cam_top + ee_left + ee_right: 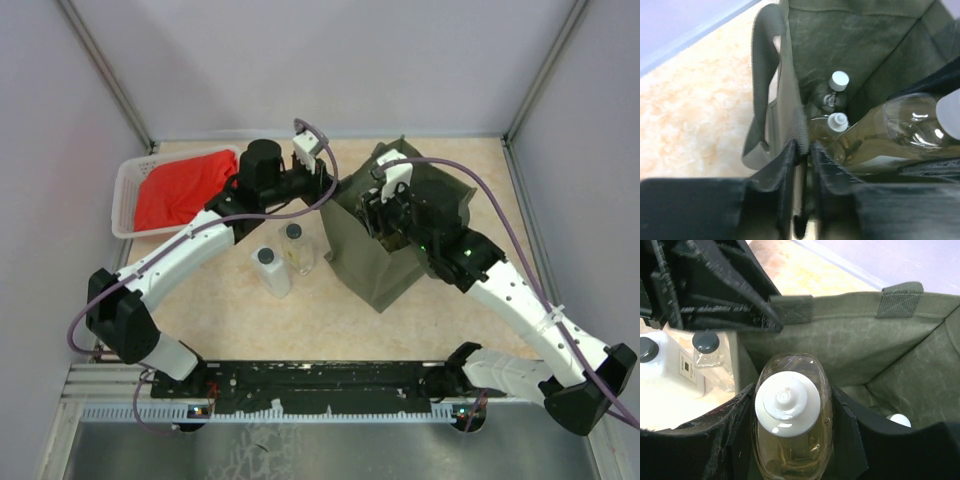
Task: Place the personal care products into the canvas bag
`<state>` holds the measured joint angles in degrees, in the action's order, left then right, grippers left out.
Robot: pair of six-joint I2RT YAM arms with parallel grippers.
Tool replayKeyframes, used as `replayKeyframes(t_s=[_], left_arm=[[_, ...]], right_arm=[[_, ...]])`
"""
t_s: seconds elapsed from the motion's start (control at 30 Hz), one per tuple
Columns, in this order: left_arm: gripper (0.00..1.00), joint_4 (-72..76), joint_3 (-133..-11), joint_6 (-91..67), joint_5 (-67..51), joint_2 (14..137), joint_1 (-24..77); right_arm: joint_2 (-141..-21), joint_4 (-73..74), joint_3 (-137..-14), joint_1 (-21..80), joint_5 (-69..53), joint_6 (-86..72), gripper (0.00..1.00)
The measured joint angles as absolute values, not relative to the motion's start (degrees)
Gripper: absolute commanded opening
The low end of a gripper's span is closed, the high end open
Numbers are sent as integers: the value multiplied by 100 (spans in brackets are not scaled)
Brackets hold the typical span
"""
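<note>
**Entry: bag-loading station, one bottle over the mouth**

**Position.** Canvas bag (345,255) stands right of centre on the worktop (250,330), mouth up. Left gripper (802,150): jaws pinching the bag's left wall at the rim, beside a handle loop. Right gripper (792,422): jaws clamped on the sides of an amber bottle (790,462), white cap towards the wrist camera, inside the bag mouth and above the floor of the bag.

**Hazards, judged.**
- The rim fabric may slip from the left pinch. The wall would then sag across the mouth and foul the bottle.
- A release from this height may drop the bottle onto the ones below, or leave it leaning on the wall.
- Pulling on the rim may drag or tip the bag, as it is soft-sided and lightly loaded.
- The two grippers work close together at the mouth, so a careless withdrawal risks contact.
- The left arm passes near the standing bottles and could topple them.

**Count.**
- Bottles on the worktop: two, just left of the bag. These are the white bottle (272,272) with a dark-grey cap and the clear bottle (296,250) with a black cap.
- Bottles held: one.
- Deep in the bag: a white cap (839,80) and a smaller white tip (836,121). Whether one bottle or two, I cannot tell.
- Bags: one, with two handles.
- Basket (125,195): one, far left, holding one red cloth (180,190).
</note>
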<state>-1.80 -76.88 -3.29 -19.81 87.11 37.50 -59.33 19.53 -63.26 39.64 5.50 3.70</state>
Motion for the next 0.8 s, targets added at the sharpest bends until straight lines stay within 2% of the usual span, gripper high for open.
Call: replayKeyframes(t_s=[0.03, 0.07, 0.47, 0.8], left_arm=[[1, -169, -7688, -373, -1964, 8726, 3752], [0, -161, -7690, -327, -1951, 8744, 3752], [0, -504, -7922, -137, -1660, 8890, 3752], [0, -1041, -8088, 10, -1599, 8652, 3752]], right_arm=[[-5933, 1946, -6307, 3964, 550, 357, 0], [-5933, 1931, -6281, 3964, 550, 336, 0], [-6075, 1778, -6080, 3962, 392, 189, 0], [-6705, 1557, -5745, 3846, -121, 40, 0]])
